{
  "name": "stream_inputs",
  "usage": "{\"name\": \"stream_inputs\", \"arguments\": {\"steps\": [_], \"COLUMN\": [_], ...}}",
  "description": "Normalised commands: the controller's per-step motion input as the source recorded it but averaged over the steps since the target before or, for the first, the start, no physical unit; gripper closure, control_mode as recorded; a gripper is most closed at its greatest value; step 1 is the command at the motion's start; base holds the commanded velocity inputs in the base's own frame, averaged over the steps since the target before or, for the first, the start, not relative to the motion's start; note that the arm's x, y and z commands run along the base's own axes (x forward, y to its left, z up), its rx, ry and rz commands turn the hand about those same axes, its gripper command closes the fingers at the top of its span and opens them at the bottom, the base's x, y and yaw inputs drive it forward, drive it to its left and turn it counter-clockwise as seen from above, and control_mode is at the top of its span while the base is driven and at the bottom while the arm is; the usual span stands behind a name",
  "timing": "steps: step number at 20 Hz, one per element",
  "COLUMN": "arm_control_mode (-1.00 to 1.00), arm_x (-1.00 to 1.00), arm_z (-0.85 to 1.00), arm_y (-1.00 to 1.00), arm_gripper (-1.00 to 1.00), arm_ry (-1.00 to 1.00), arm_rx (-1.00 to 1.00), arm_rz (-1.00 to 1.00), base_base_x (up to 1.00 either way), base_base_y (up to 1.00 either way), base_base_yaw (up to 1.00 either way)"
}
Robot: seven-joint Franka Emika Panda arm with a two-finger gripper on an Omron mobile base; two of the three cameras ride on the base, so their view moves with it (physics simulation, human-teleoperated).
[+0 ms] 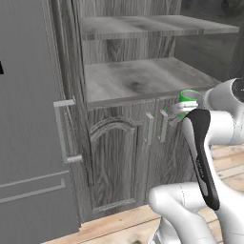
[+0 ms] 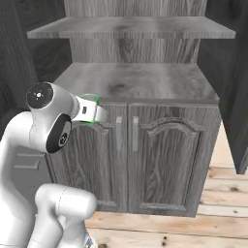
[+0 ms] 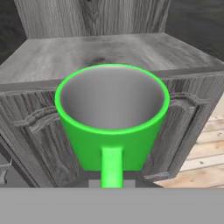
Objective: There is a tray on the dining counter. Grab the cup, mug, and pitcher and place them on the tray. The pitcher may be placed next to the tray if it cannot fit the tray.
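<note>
My gripper (image 1: pixel 184 110) is shut on the mug (image 1: pixel 191 97), a bright green cylinder with a grey inside. In the hand view the mug (image 3: pixel 111 144) hangs upright right in front of the camera, with its handle (image 3: pixel 112 168) pointing at me between the fingers. The mug is held in the air just off the front edge of a grey wood cabinet, at about the height of its top. In the right base view the green rim of the mug (image 2: pixel 91 97) peeks out behind the white hand. The tray, the dining counter, the cup and the pitcher are out of view.
A grey wood cabinet with a bare top (image 2: pixel 135 80) and two arched doors (image 2: pixel 164 155) stands straight ahead, with a shelf (image 2: pixel 131 26) above it. A tall grey appliance door (image 1: pixel 28 119) with a bar handle (image 1: pixel 64 131) stands to its left. The floor (image 2: pixel 218 198) is light planks.
</note>
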Motion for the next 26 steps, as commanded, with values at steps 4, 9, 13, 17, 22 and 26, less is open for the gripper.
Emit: {"name": "stream_inputs", "arguments": {"steps": [4, 9, 13, 17, 22, 26], "arm_control_mode": [1.0, 1.0, 1.0, 1.0, 1.0, 1.0], "arm_x": [0.0, 0.0, 0.0, 0.0, 0.0, 0.0], "arm_z": [0.0, 0.0, 0.0, 0.0, 0.0, 0.0], "arm_y": [0.0, 0.0, 0.0, 0.0, 0.0, 0.0], "arm_gripper": [1.0, 1.0, 1.0, 1.0, 1.0, 1.0], "arm_ry": [0.0, 0.0, 0.0, 0.0, 0.0, 0.0], "arm_rx": [0.0, 0.0, 0.0, 0.0, 0.0, 0.0], "arm_rz": [0.0, 0.0, 0.0, 0.0, 0.0, 0.0], "base_base_x": [-0.84, -0.7, -0.67, -0.49, -0.15, 0.0], "base_base_y": [-0.01, -0.04, -0.1, 0.0, 0.0, 0.0], "base_base_yaw": [-0.32, -0.34, -0.36, -0.47, -0.58, -0.67]}}
